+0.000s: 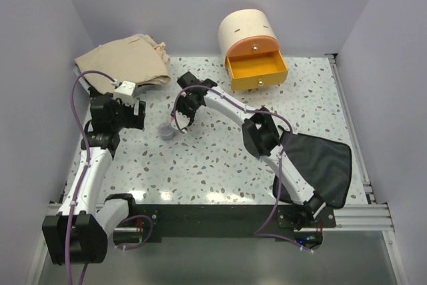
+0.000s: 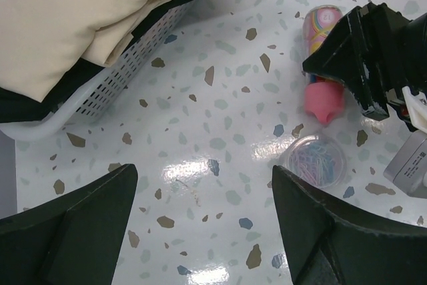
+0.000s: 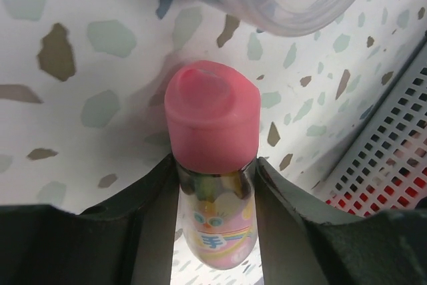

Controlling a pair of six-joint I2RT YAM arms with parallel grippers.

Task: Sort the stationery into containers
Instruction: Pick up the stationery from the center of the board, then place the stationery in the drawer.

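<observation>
While L tool (image 2: 203,205) gapes, R tool (image 3: 215,185) grips pink tube (image 3: 212,121).

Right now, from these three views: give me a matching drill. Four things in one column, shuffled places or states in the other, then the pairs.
Things
1. orange drawer
2. pink-capped tube
3. clear round pot
4. black pouch

Places or states
A. lies flat on the right side of the table
B. pulled out of the cream cylindrical box
C. held between the fingers of the right gripper
D. holds pastel paper clips

Pairs: 1-B, 2-C, 3-D, 4-A
</observation>
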